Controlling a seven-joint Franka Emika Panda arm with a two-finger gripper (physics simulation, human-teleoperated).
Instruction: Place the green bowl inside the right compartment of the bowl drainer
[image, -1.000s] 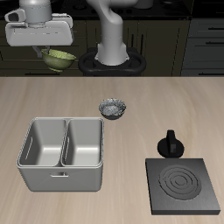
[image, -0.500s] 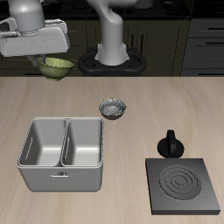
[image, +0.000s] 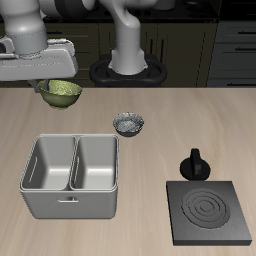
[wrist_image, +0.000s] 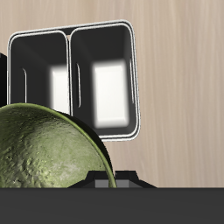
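— Green bowl, where is it?
— Up in the air, carried by the gripper. In the exterior view it hangs above the table, farther back than the bowl drainer and clear of it. Nothing touches it from below.
— And the jaws?
— Closed on the bowl's rim, as far as the exterior view shows. The fingers themselves are mostly hidden behind the wide grey gripper body, so the exact grip point is hard to see.
— What does the wrist camera give?
— The green bowl fills the near field, its olive, mottled inside facing the lens. Beyond it lies the bowl drainer, both deep wells in view, each with a bright patch on its floor.
— Anything inside the wells?
— Nothing that I can see in either view.
— What else is on the table?
— A grey-white patterned bowl just behind the drainer's back corner, a dark square plate with concentric rings near the front edge, and a small black object standing just behind that plate.
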